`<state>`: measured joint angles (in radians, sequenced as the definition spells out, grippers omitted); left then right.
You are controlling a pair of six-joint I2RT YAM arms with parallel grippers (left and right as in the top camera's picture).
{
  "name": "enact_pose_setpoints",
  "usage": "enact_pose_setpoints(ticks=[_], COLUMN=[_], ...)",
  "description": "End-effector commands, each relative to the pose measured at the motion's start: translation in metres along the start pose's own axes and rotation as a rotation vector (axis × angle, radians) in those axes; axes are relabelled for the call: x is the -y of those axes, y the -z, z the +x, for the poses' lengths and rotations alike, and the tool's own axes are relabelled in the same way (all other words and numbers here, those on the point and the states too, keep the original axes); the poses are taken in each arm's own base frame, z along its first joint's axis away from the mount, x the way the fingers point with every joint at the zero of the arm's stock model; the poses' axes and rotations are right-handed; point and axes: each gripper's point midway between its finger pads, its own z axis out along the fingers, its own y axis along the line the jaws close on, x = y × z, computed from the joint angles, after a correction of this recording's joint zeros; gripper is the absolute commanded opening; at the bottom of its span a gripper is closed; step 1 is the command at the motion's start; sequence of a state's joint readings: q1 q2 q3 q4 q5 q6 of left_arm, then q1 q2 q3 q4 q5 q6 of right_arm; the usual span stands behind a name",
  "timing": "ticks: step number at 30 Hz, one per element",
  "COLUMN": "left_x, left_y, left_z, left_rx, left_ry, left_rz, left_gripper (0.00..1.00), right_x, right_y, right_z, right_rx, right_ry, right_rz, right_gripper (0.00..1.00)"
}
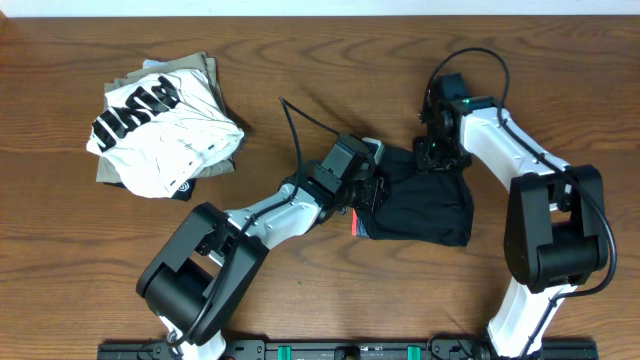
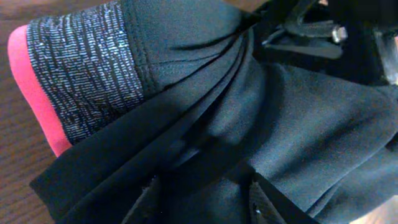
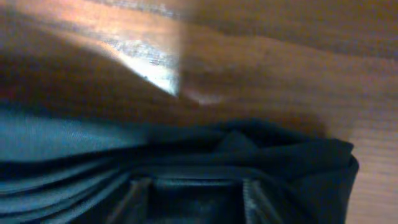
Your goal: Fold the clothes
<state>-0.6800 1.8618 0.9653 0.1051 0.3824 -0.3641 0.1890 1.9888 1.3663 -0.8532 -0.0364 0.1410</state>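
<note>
Brown wooden tabletop [image 1: 300, 60] filled the overhead view. At its left side lay a crumpled white shirt [image 1: 170, 135] with bold black letters, and it rested on top of a khaki garment [image 1: 195, 68] whose edges showed at the back and at the left.

Near the middle, the left claw [image 1: 372, 192] met the left edge of the black pants [image 1: 425, 215], which lay as a folded, nearly square bundle right of centre on the tabletop. In the left wrist view the grey heathered waistband [image 2: 87, 74] with its coral-red edge [image 2: 31, 81] was at the upper left. Folds of black cloth ran down from it and gathered between the two fingers [image 2: 146, 199], but this claw was still part open around a thick bunch of the pants.

Further right, the right claw [image 1: 438, 150] stood at the upper edge of the pants. Its fingers [image 3: 252, 196] were apart, with the dark cloth lying loose between them and bare wood beyond.
</note>
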Motion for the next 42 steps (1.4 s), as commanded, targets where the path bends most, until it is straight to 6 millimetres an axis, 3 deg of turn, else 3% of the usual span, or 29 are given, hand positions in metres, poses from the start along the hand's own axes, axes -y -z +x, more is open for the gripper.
enact_pose_setpoints(ticks=[1, 6, 8, 10, 14, 18, 23, 30, 38, 42], left_x=[0.012, 0.010, 0.006, 0.002, -0.012, -0.021, -0.028, -0.044, -0.046, -0.042], left_y=[0.017, 0.059, 0.076, 0.087, 0.089, 0.072, 0.044, 0.005, -0.036, -0.041], left_z=[-0.017, -0.066, -0.088, -0.106, -0.119, -0.123, -0.129, -0.121, -0.072, -0.045], left_rx=[0.046, 0.232, 0.324, 0.394, 0.427, 0.377, 0.325, 0.259, 0.091, -0.015], left_ry=[-0.069, -0.093, -0.106, -0.120, -0.105, -0.092, -0.107, -0.109, -0.062, -0.026], left_rz=[0.035, -0.031, -0.071, -0.074, -0.060, 0.005, 0.050, 0.046, 0.153, 0.148], left_gripper=[0.47, 0.47, 0.48, 0.47, 0.47, 0.47, 0.47, 0.47, 0.47, 0.47], right_x=[0.009, 0.011, 0.011, 0.012, 0.009, -0.003, -0.008, -0.006, -0.004, 0.006], right_y=[0.043, 0.130, 0.151, 0.157, 0.139, 0.107, 0.064, 0.033, 0.010, 0.005], right_z=[-0.034, -0.059, -0.055, -0.043, -0.013, 0.010, 0.048, 0.079, 0.086, 0.067], right_rx=[0.104, 0.229, 0.245, 0.219, 0.093, -0.005, -0.126, -0.201, -0.184, -0.093], right_ry=[-0.010, -0.024, -0.025, -0.043, -0.106, -0.124, -0.165, -0.168, -0.176, -0.171], right_rz=[0.043, 0.047, 0.044, 0.042, 0.023, -0.042, -0.063, -0.054, -0.055, -0.009], right_gripper=[0.55, 0.59, 0.57, 0.52, 0.29, 0.17, 0.17, 0.18, 0.24, 0.30])
